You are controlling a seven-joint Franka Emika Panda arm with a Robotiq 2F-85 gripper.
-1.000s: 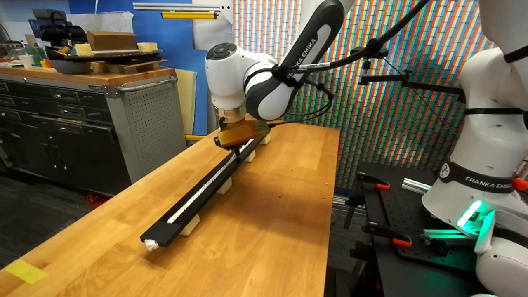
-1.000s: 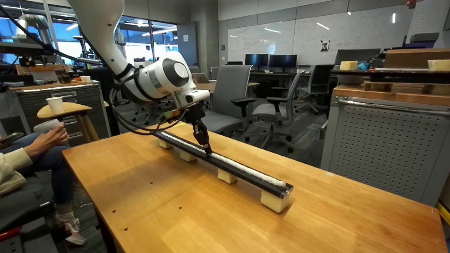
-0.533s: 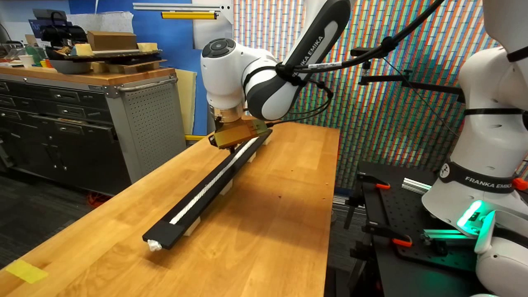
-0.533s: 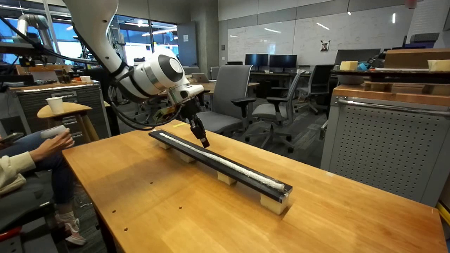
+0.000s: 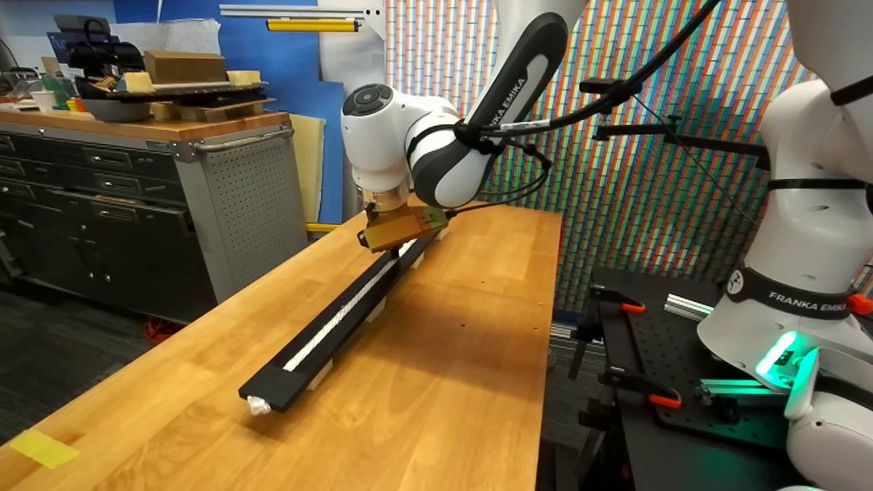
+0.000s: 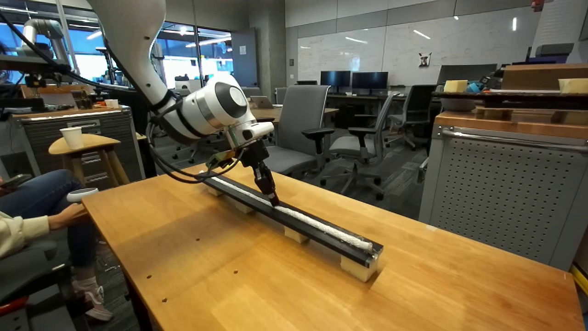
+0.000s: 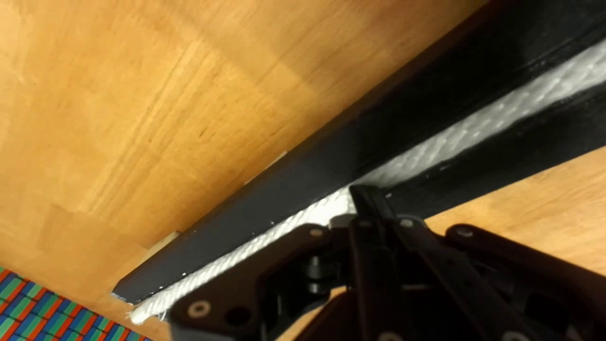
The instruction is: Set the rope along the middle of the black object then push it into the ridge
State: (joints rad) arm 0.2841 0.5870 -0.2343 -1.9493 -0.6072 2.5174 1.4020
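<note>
Laid in line, pressing left to finish

A white, braided-looking rope (image 6: 321, 225) runs out on both sides of my jaws, along the middle of a long, straight black bar (image 7: 265, 203), so I judge the laying done. My black, jointed gripper (image 6: 275, 202) has its jaws closed together, nothing between them, tips down at the rope and seemingly touching it: the pressing, I think, partly through. To one side of the jaws, toward the frayed end (image 7: 144, 310), the rope looks rounded above the bar's face, so I expect that stretch needs pushing; on the other side it looks flatter. How deep it sits in the central groove, which it covers, I cannot tell.

The strands slant, with loose fibres at the end; the bar is smooth and flat-faced. Below the jaws, pale squarish blocks (image 6: 359, 267) lift it off a glossy wooden table (image 6: 275, 285).
</note>
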